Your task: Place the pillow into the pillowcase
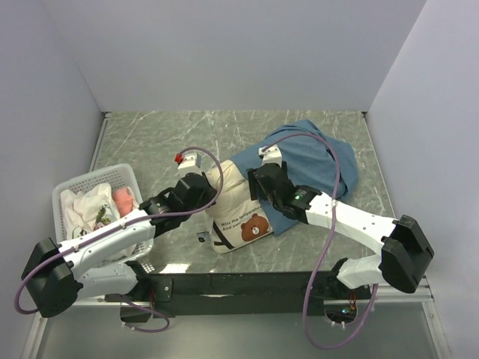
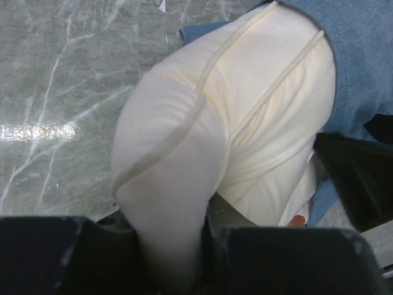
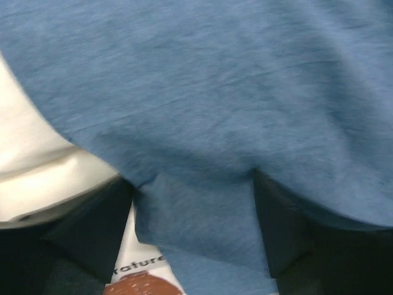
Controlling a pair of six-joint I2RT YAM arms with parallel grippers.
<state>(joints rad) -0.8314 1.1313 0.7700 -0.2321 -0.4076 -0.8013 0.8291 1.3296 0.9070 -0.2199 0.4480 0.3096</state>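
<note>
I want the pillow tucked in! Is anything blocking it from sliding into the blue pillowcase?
Nothing visible blocks it. The pillow already has its far end covered by the pillowcase. The left tool pinches a fold of the pillow, and the right tool straddles the pillowcase edge, open.

Bright even light, right-wrist view blurred

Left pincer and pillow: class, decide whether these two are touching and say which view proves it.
Touching. The left wrist view shows a pillow fold pinched between the left pincer's fingers.
</note>
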